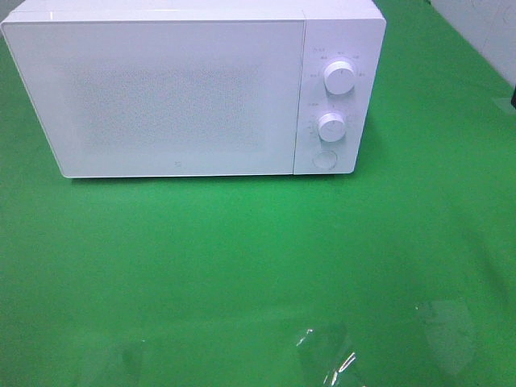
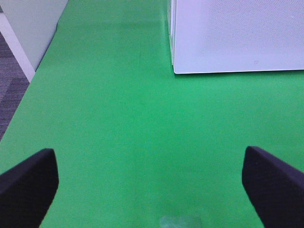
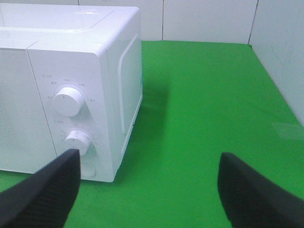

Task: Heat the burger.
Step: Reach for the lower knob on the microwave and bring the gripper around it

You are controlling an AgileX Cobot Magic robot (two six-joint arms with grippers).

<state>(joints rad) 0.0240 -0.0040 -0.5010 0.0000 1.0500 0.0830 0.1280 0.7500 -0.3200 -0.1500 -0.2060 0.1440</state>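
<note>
No burger in any view. Microwave [image 1: 161, 97] door shut. The left gripper [image 2: 149, 159] and right gripper [image 3: 149, 164] are spread wide, empty. Round button [image 3: 90, 172] lies well to the left of right gripper: likely press it squarely, clear of the lower dial [image 3: 78, 141].

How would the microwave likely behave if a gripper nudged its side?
The microwave looks boxy and broad-based, sitting flat on the green surface, so it would probably resist tipping. Its glossy white shell may be slippery to grip. It seems heavy, likelier to stay put than slide.
</note>
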